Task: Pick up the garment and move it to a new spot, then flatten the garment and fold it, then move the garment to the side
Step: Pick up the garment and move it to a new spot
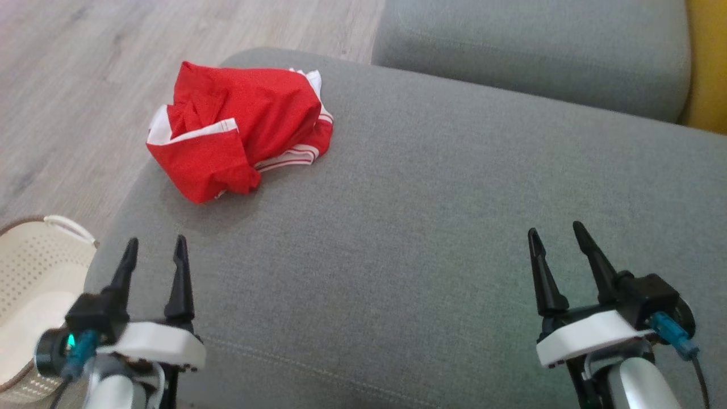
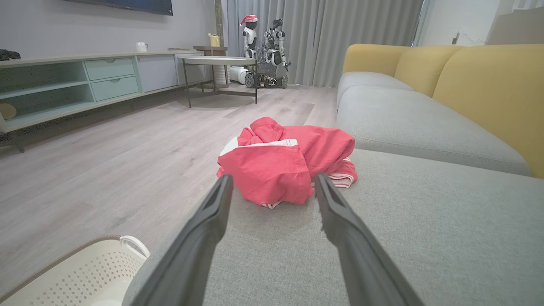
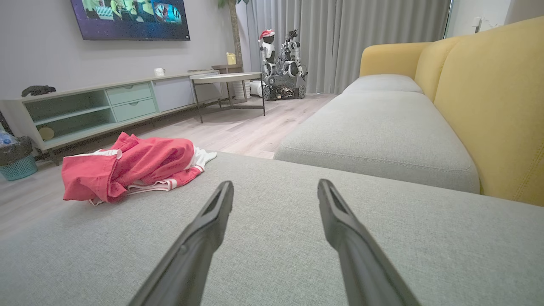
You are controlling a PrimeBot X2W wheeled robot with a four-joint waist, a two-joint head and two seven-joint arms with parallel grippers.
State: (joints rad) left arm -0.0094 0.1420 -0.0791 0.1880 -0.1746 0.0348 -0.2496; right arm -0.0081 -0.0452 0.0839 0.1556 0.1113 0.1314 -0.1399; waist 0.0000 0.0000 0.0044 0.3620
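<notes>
1. Grey sofa cushion [image 1: 397, 227] spans the head view, wooden floor [image 1: 74, 85] at upper left.
2. Crumpled red garment [image 1: 238, 128] with white striped trim lies bunched at upper left, near the cushion's edge.
3. Left gripper [image 1: 154, 250] and right gripper [image 1: 559, 236] are both spread, holding nothing.

Red garment [image 1: 238, 128], white stripes; grey sofa [image 1: 426, 238]; cream basket [image 1: 34, 272]

Cream basket [image 1: 35, 268] beside grey sofa [image 1: 431, 255]

I see the garment [image 1: 238, 128] on the far left corner of the cushion [image 1: 426, 238], ahead of my left gripper [image 1: 156, 240], well apart from my right gripper [image 1: 555, 228]; a basket [image 1: 34, 267] stands left, on the floor [image 1: 68, 85].
</notes>
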